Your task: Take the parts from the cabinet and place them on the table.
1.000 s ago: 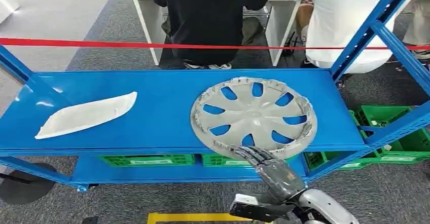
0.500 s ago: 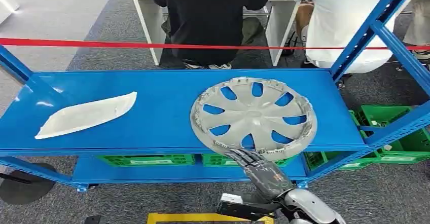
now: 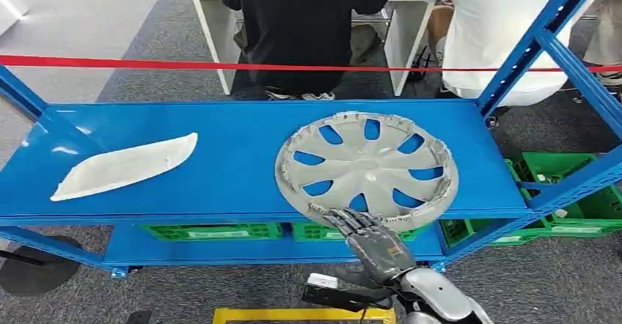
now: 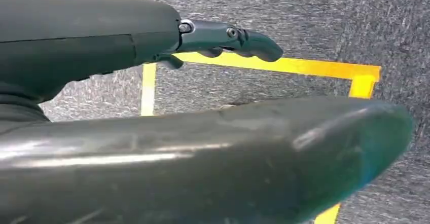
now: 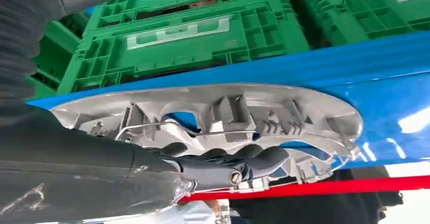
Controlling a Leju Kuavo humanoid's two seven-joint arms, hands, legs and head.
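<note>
1. Since a second ago your right hand (image 3: 370, 240) has slid left and forward along the shelf front, and its fingers (image 5: 238, 159) still reach over the near rim of the hubcap (image 3: 367, 166), as they did before.
2. Watch the grip: the fingers lie across the ribbed inside of the rim, but whether they have closed on it you cannot tell yet from either view.
3. Risk one: the hubcap overhangs the front edge of the blue shelf (image 3: 220, 185). Pull with a loose hold and it may tip off the edge and drop to the floor.
4. Risk two: the wire ring and clips (image 5: 230, 113) inside the rim could snag a finger and twist the disc as you lift.
5. Risk three: the blue upright (image 3: 546, 34) stands to the right, so a wide swing could strike it.
6. Your left hand (image 4: 228, 35) hangs over the floor, fingers stretched out, holding nothing.
7. Look at the part itself: a round, silver-grey disc with spokes and open slots, lying flat, hollow side up.
8. Well apart on the left lies a pale curved trim piece (image 3: 125, 166), untouched.
</note>
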